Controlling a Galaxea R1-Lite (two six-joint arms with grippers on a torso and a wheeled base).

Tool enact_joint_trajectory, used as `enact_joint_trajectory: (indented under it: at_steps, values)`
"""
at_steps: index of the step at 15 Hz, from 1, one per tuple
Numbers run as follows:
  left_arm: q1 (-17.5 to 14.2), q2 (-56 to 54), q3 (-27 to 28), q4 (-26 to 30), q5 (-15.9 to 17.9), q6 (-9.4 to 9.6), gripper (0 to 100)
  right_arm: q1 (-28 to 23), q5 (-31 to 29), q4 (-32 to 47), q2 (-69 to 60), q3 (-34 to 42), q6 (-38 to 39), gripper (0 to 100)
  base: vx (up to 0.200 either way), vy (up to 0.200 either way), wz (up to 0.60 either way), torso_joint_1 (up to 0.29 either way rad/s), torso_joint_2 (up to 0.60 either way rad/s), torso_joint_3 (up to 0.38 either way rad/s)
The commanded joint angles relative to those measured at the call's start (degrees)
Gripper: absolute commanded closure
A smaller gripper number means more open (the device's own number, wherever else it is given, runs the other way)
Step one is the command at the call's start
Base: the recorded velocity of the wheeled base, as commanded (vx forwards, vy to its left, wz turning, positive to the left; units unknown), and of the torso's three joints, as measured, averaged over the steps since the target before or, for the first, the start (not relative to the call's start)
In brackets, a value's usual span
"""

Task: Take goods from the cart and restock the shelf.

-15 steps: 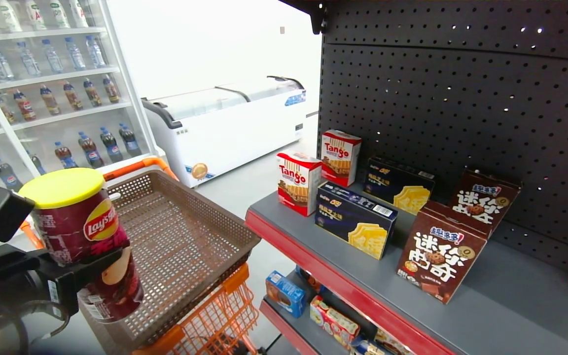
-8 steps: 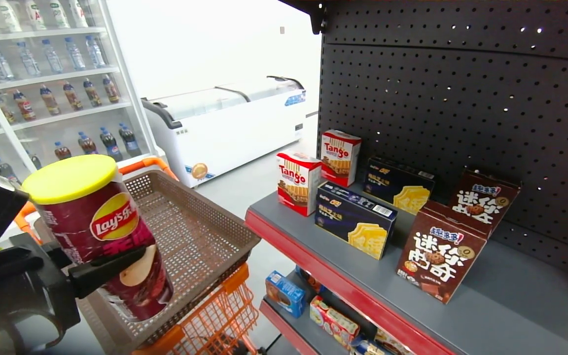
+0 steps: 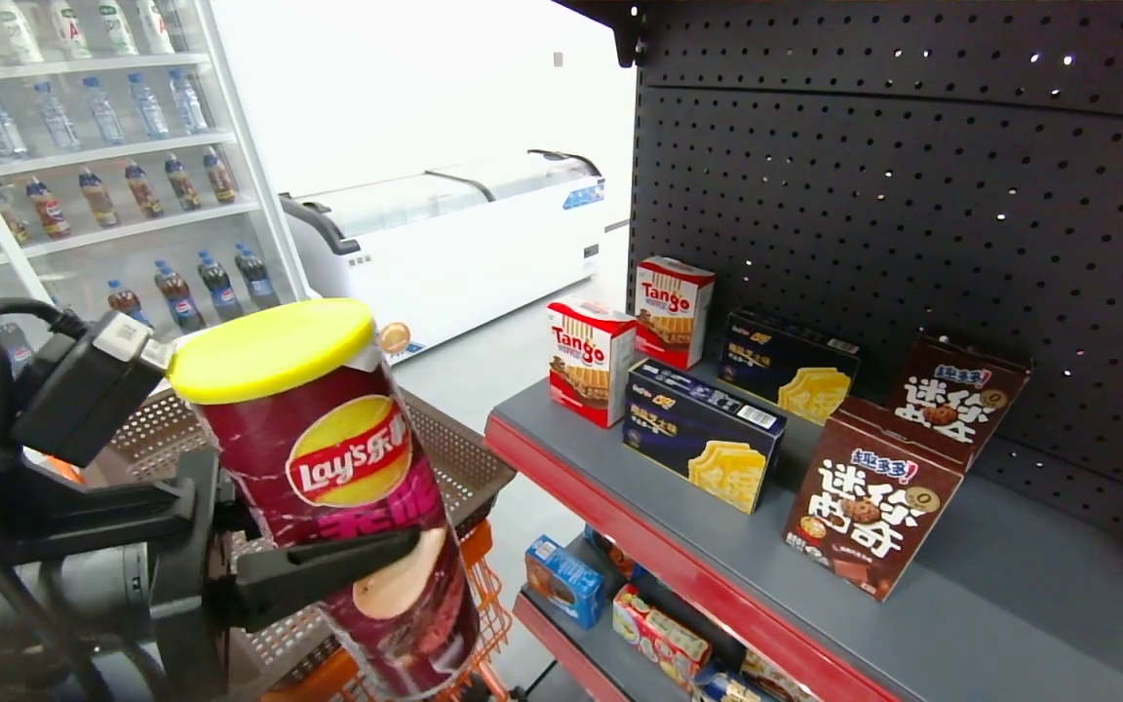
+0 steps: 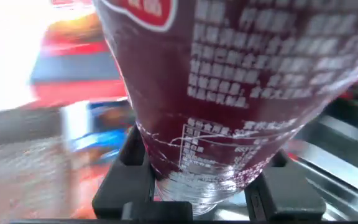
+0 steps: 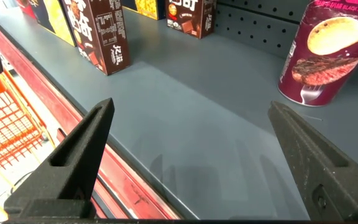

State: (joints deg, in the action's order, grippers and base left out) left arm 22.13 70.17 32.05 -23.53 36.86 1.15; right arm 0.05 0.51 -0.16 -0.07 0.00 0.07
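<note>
Grips can [image 3: 328, 487] in left gripper [image 4: 204, 196], in front of cart [image 3: 469, 458].

Holds it nearly upright, yellow lid up, left of shelf [image 3: 620, 478] and clear of it; lays one finger [image 3: 328, 573] across its front, hides the other behind it; loses its base past the head view's lower edge and blurs its print in the left wrist view. Covers most of the cart with can and arm. Holds right gripper [image 5: 191, 155] wide open over bare shelf, nothing between the fingers, near second can [image 5: 325, 56] with top cut off.
</note>
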Motion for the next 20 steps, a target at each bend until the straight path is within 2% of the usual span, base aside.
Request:
enact_joint_trajectory:
  at_steps: [1, 4, 5, 7, 20]
  values:
    - [1.52, 3.31, 0.12, -0.99, 3.57, 0.44, 100, 0.04, 0.02, -0.02, 0.07, 0.00, -0.07, 0, 0.000, 0.000, 0.00, 0.000, 0.00, 0.000]
    - [1.78, 3.83, -0.41, -2.40, 6.99, 0.88, 100, 0.04, 0.02, -0.02, 0.07, 0.00, -0.07, 0, 0.000, 0.000, 0.00, 0.000, 0.00, 0.000]
    - [1.87, 3.57, -1.20, -2.40, 10.16, 1.49, 100, 0.04, 0.02, -0.02, 0.07, 0.00, -0.07, 0, 0.000, 0.000, 0.00, 0.000, 0.00, 0.000]
    - [1.87, 3.48, -1.99, -2.14, 12.00, 3.69, 100, 0.04, 0.02, -0.02, 0.07, 0.00, -0.07, 0, 0.000, 0.000, 0.00, 0.000, 0.00, 0.000]
    - [3.71, 4.63, -2.25, -2.31, 12.62, 4.04, 100, 0.04, 0.02, -0.02, 0.07, 0.00, -0.07, 0, 0.000, 0.000, 0.00, 0.000, 0.00, 0.000]
